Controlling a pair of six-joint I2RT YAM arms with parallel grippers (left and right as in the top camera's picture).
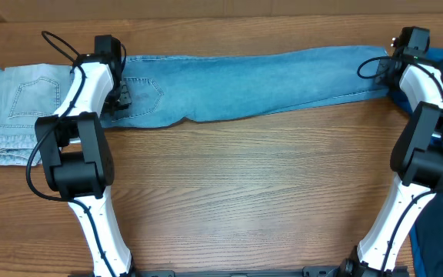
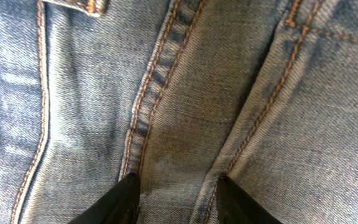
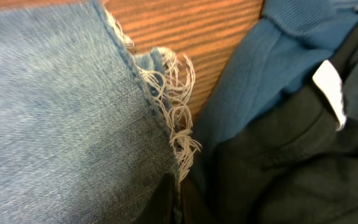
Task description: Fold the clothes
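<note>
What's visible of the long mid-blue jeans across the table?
The jeans lie flat, stretched along the far side of the table, mid-blue denim with orange stitching. A back pocket shows at the waist end, a frayed hem at the other. The left claw straddles a ridge by the seat seam, grip unclear; the right claw is shut at the hem.

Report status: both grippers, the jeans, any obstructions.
Left gripper down on long mid-blue denim jeans at the seat seam, jaws apart, grip unclear. Right gripper shut at their frayed hem. Deep-blue cloth top and black garment crowd that hem.
</note>
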